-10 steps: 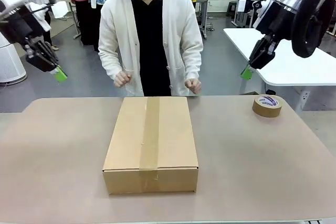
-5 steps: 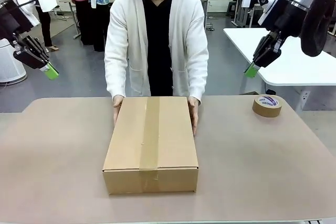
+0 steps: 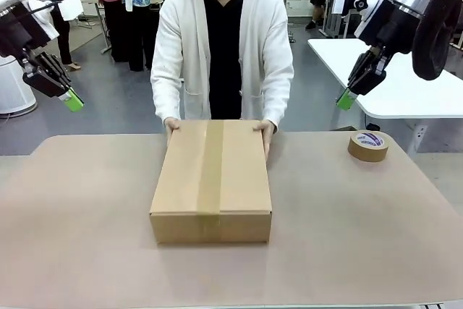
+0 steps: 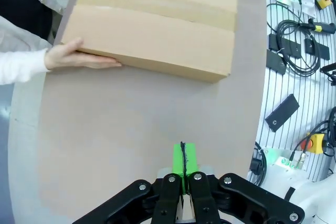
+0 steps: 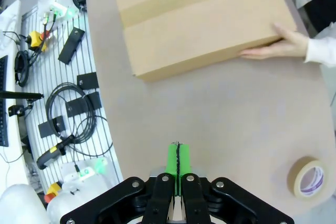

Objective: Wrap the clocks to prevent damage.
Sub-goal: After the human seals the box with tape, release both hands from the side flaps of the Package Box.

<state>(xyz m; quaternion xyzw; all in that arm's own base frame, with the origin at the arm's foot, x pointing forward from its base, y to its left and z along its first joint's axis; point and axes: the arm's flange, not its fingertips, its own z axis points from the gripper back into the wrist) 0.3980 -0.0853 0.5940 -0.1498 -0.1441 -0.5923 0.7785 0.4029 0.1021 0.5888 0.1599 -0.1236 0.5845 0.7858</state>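
A brown cardboard box (image 3: 211, 181), sealed along its top with a strip of tape, sits in the middle of the table (image 3: 362, 236), and it serves as the landmark here. A person in a white cardigan stands just behind the box with one hand (image 3: 171, 127) on its far left corner and the other hand (image 3: 265, 130) on its far right corner, and the far end appears slightly lifted. A tape roll (image 3: 367, 145) lies on the table well off to the right of the box, near the far edge.

The left gripper (image 3: 73, 100) hangs in the air well above and to the left of the box, its green pads pressed together on nothing. The right gripper (image 3: 346, 98) hangs high to the right of the box, above the tape roll, jaws likewise together and empty (both wrist views look down on the box from a good height).

The wrapped clocks cannot be seen; whether they are inside the closed box I cannot tell.

Judging by the sealed box, the wrapping seems done and the work is at its tail end, with the person handling the box. The next move likely belongs to the person; the arms need only keep clear overhead.
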